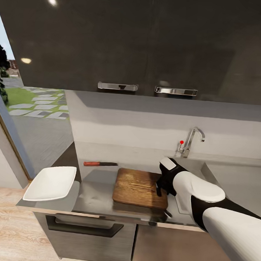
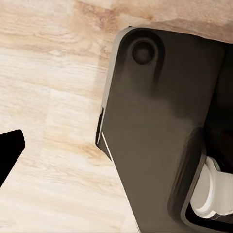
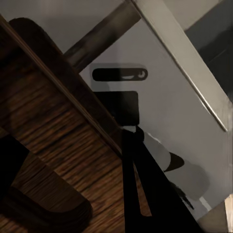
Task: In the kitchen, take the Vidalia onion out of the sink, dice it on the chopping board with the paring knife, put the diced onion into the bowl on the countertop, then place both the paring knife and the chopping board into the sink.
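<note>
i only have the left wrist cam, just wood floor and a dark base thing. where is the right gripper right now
observer: In the head view the right gripper is down at the right edge of the chopping board; I cannot tell whether the board is resting on the countertop or held just above it.
operator: ok where's the knife
observer: The paring knife lies flat on the countertop behind the board's left corner, apart from it, with its red handle pointing left.
operator: and the bowl
observer: The bowl sits at the countertop's left end, left of the board, and looks empty.
operator: is the right gripper gripping the board
observer: I cannot tell. The right wrist view has dark fingers over the board's wood grain, but not whether they are closed on it.
</note>
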